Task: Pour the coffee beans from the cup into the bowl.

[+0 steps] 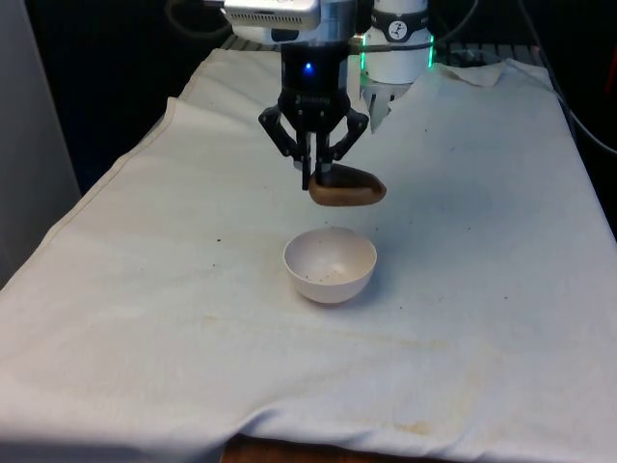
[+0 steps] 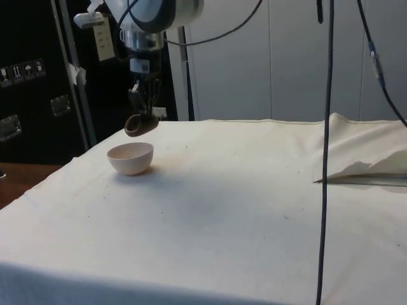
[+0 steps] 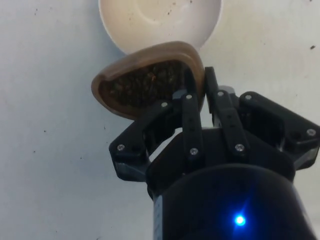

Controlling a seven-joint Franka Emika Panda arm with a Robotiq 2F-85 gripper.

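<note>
Bowl [image 1: 330,264] beneath pincer-held [image 1: 319,176] cup [image 1: 347,188]

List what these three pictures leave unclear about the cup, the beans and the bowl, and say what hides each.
- Bean count in the cup: wrist view, beans merge into a dark mass, and a finger covers part.
- Cup's inside: front view and side view show its outer wall.
- Specks in the bowl: too small to tell beans from crumbs.
- Whether beans are falling from the gripper: none visible.
</note>
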